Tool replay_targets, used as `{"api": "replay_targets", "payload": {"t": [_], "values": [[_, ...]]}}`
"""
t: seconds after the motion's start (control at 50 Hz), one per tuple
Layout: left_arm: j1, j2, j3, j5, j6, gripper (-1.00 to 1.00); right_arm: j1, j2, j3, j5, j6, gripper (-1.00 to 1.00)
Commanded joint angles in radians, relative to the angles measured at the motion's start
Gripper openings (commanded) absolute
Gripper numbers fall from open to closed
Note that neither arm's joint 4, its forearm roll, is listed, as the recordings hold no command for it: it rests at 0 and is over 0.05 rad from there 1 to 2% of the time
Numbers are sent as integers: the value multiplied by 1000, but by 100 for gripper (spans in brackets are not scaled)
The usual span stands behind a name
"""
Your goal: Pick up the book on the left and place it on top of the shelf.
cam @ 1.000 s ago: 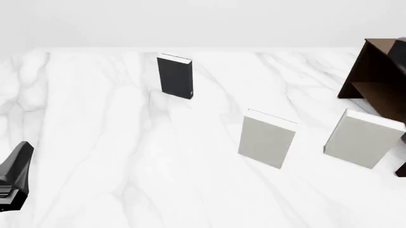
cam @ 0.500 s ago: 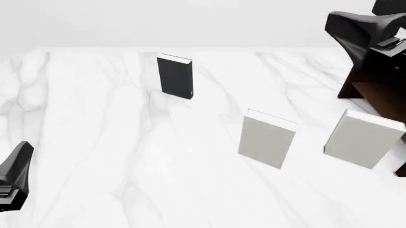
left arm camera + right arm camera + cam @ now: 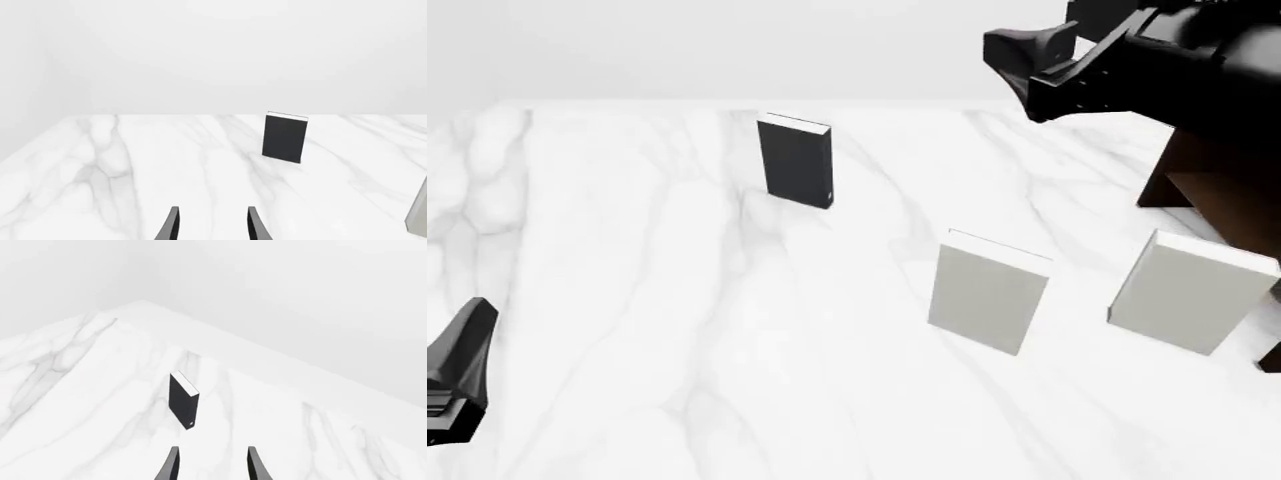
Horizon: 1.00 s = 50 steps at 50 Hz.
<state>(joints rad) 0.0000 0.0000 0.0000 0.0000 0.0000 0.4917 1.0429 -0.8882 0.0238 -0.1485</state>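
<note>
The book (image 3: 795, 162), dark with white page edges, stands upright at the far left-centre of the marble table (image 3: 667, 300). It also shows in the left wrist view, book (image 3: 285, 138), and in the right wrist view, book (image 3: 183, 401). My right gripper (image 3: 1009, 52) hovers high at the upper right, pointing left toward the book, well short of it; right gripper (image 3: 212, 467) is open and empty. My left gripper (image 3: 467, 345) rests low at the near left edge; left gripper (image 3: 212, 227) is open and empty. The dark brown shelf (image 3: 1214, 195) sits at the right, mostly hidden behind the right arm.
Two light grey-white books stand upright nearer me: one at centre-right (image 3: 988, 290), another further right (image 3: 1190, 292) in front of the shelf. The edge of a grey book (image 3: 419, 210) shows in the left wrist view.
The right arm has swung in from the right edge and moved leftward high over the table, now covering most of the shelf. The left gripper and the books have not moved.
</note>
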Motion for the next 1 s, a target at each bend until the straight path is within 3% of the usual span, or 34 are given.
{"api": "replay_targets", "payload": {"t": [0.02,0.24,1.0], "values": [[0,0,0,0,0,100,25,157,-66,-51,-4,100],[0,0,0,0,0,100,30,304,-167,-62,-29,100],[0,0,0,0,0,100,40,655,-422,-139,-14,100]]}}
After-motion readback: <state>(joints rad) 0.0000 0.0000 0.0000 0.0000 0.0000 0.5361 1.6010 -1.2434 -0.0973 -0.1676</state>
